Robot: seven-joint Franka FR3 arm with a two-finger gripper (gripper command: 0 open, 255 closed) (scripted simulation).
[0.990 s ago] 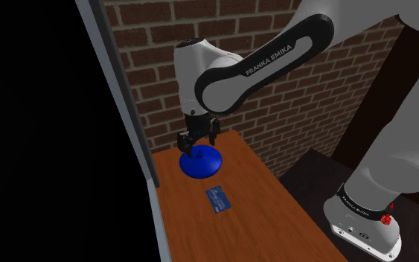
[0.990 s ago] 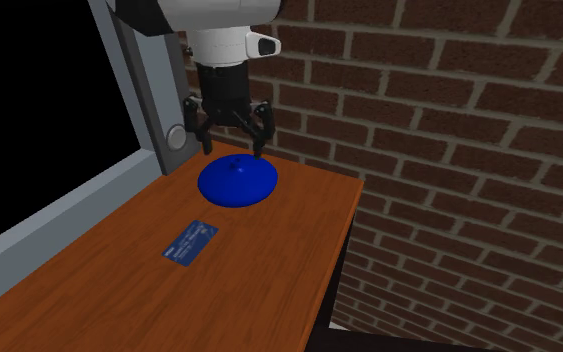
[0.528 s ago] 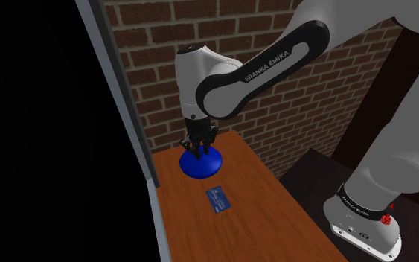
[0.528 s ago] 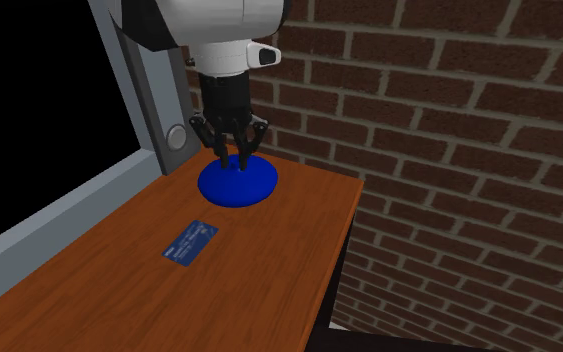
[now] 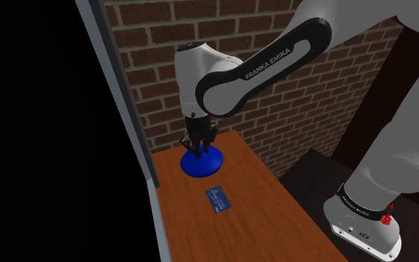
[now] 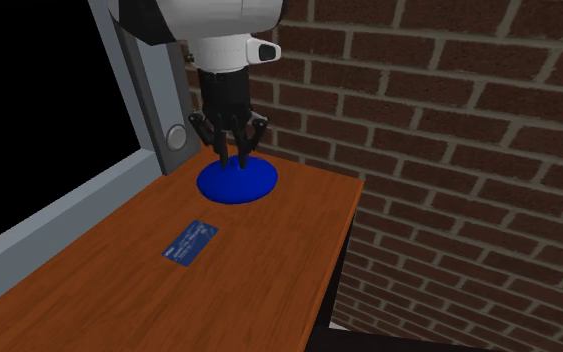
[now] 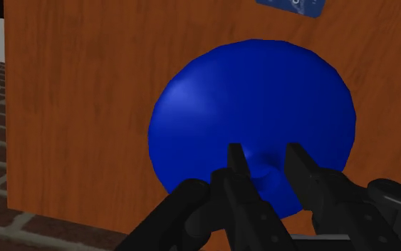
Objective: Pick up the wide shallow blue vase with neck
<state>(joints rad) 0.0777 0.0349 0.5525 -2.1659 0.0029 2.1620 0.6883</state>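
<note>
Blue is the target colour. In the shoulder view we see the blue vase (image 5: 204,167) sitting on the wooden table (image 5: 260,201) at the far end, near the brick wall (image 5: 148,74) and the grey window frame (image 5: 114,82). A black area (image 5: 29,112) lies beyond the frame. The arm (image 5: 260,67) reaches over from the stand (image 5: 364,216), and the gripper (image 5: 198,149) hangs straight down onto the vase's top centre. A small blue card (image 5: 217,199) lies flat on the table, nearer the stand and apart from the vase.

In the second exterior view we see the blue vase (image 6: 224,188) flat on the table (image 6: 269,270), close to the frame (image 6: 144,90). The gripper (image 6: 239,163) is vertical above it, tips drawn in tight at the vase's crown. The card (image 6: 190,241) is well apart, toward the camera.

In the wrist view we see the wide dome of the blue vase (image 7: 248,100) under the gripper (image 7: 266,153). Both fingers (image 7: 236,160) are clamped onto the short neck, one on each side, and the neck fills the gap between them. The vase's base rests on the table (image 7: 77,93). The card (image 7: 291,6) lies beyond the vase.
</note>
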